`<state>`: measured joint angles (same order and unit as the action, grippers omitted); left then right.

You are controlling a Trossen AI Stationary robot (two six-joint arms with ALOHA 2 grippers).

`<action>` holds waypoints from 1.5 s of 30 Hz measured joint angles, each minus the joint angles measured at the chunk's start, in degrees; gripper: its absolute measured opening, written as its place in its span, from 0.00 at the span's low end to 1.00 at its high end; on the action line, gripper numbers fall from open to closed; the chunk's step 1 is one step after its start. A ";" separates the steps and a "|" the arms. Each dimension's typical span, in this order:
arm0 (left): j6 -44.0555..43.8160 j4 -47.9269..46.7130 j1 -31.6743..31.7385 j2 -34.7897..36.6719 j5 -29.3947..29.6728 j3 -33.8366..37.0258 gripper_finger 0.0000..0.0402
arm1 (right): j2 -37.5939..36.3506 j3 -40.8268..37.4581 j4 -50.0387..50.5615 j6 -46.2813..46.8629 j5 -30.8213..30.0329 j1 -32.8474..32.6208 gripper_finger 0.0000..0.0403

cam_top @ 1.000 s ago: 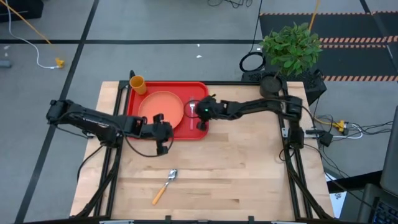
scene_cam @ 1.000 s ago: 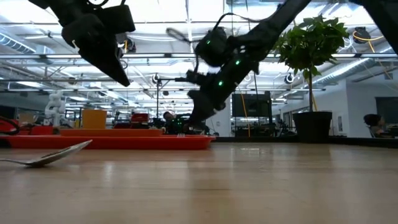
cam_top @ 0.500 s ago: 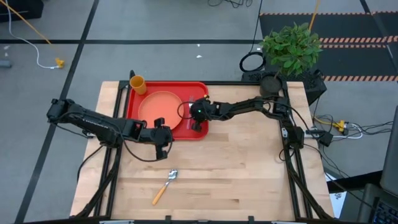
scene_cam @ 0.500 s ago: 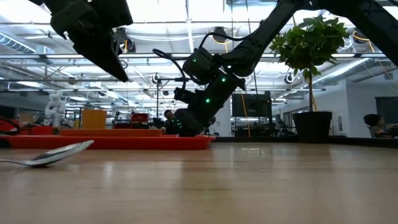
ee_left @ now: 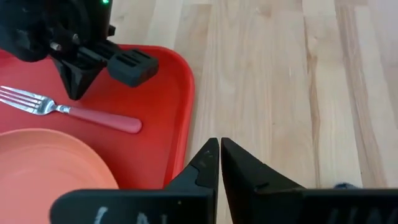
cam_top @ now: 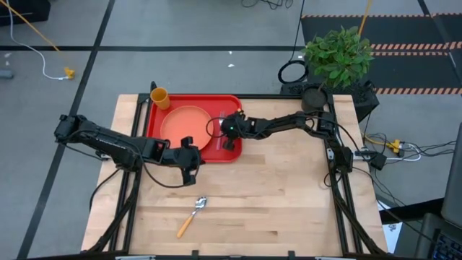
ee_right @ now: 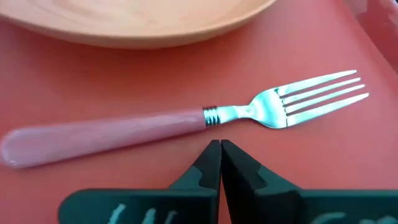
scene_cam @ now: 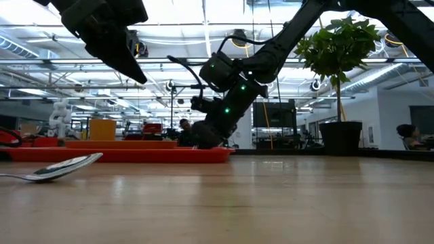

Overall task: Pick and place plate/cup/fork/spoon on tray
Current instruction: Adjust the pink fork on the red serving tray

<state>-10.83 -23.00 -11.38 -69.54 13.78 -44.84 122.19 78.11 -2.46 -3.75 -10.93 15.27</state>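
Pink-handled metal fork [ee_right: 186,124] lies flat on bright red rectangular plastic tray [cam_top: 160,123], beside round orange-salmon plate [cam_top: 188,124].
R gripper [ee_right: 221,163] low over fork, jaws pressed together, empty. L gripper [ee_left: 219,163] at tray's near edge, jaws together. Orange-handled spoon [cam_top: 191,215] on wooden table [cam_top: 289,195]; yellow-orange cup [cam_top: 159,98] at tray's far corner.

A light wooden table [cam_top: 274,195] stands on a grey floor [cam_top: 216,29] crossed by dark lines; a potted plant [cam_top: 338,52] sits at its far right corner; a yellow cable [cam_top: 36,32] trails across the floor; beyond, ceiling strip lights [scene_cam: 203,20] brighten a large open hall.
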 joint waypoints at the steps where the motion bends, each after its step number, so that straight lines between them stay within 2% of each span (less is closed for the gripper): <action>1: -0.02 0.12 0.01 0.00 -0.02 0.00 0.05 | 0.00 0.00 -0.45 0.00 0.12 0.11 0.01; 8: -0.28 1.16 -0.07 0.00 -0.17 0.00 0.01 | 0.00 -0.02 -2.80 -0.42 1.27 0.96 0.01; 15: 0.56 3.96 -0.11 0.00 -0.23 0.00 0.05 | 0.00 -0.02 -2.88 -0.67 2.04 1.26 0.01; 45: 1.88 7.17 -0.11 0.00 -0.25 0.00 0.06 | 0.93 -0.07 -7.33 -3.54 6.76 1.92 0.01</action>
<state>-8.95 -15.83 -11.49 -69.54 13.53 -44.84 123.12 78.04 -9.79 -7.29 -4.17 17.19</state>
